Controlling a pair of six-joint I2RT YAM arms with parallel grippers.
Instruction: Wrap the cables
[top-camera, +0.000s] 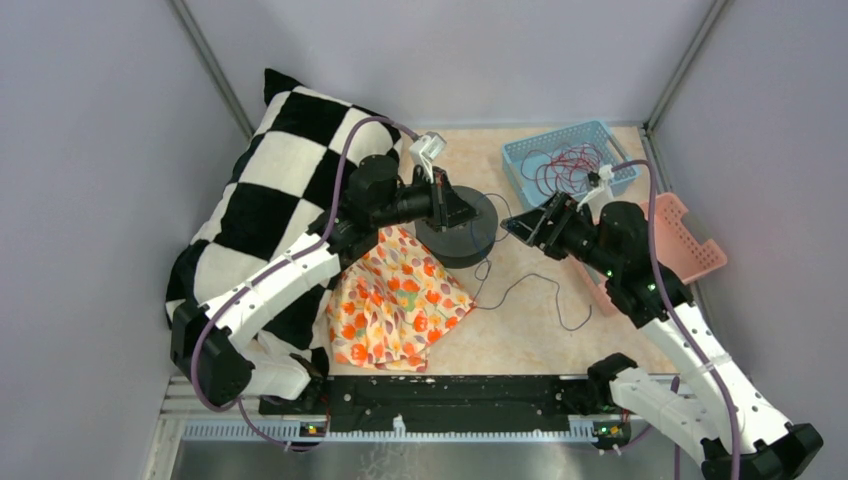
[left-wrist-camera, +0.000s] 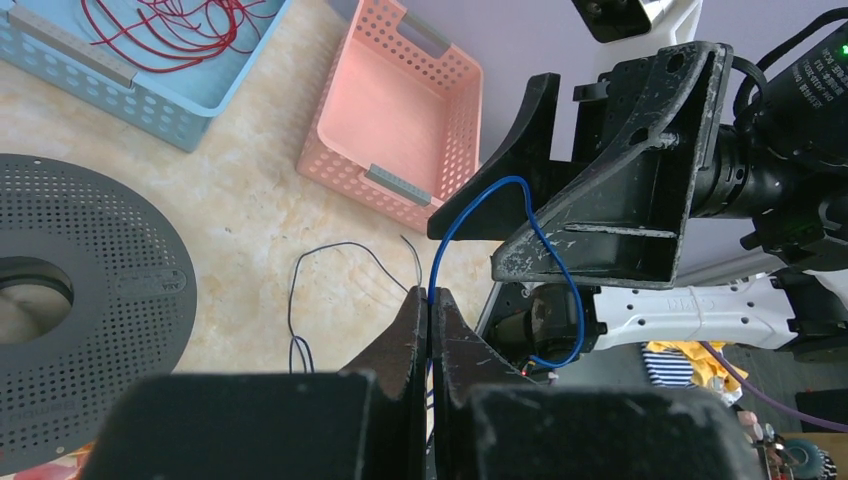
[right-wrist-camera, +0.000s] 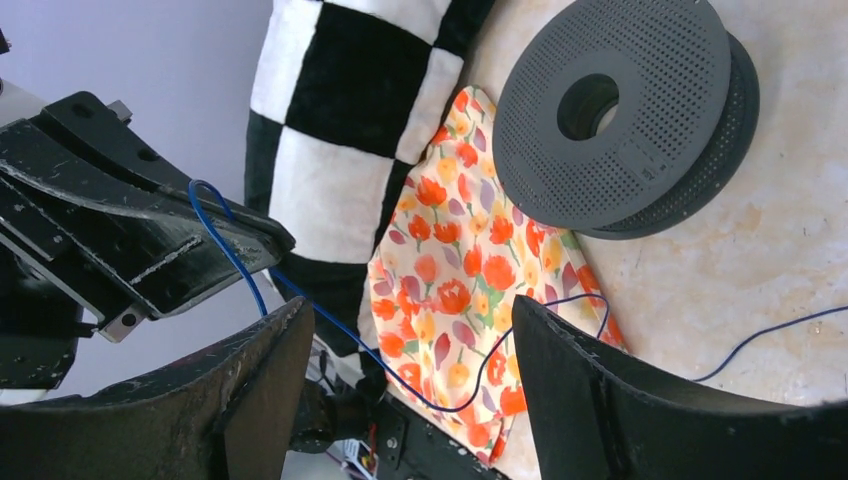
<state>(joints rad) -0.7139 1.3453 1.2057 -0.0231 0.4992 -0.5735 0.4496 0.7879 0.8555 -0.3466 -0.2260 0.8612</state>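
Beige tabletop (left-wrist-camera: 250, 200) — blue cable (left-wrist-camera: 497, 181), upright loop from the clamped left claw (left-wrist-camera: 430, 300)

A thin blue cable (left-wrist-camera: 500, 180), limp and far finer than a finger, is pinched between the closed fingers of the left gripper (left-wrist-camera: 430, 300). From there it rises in a narrow arch and hangs just outside the wide-apart fingers of the right gripper (right-wrist-camera: 410, 310). Its slack trails in loose curves across the table (top-camera: 520, 340), from just beside the spool (top-camera: 482, 232) toward the right edge, where its end lies free.
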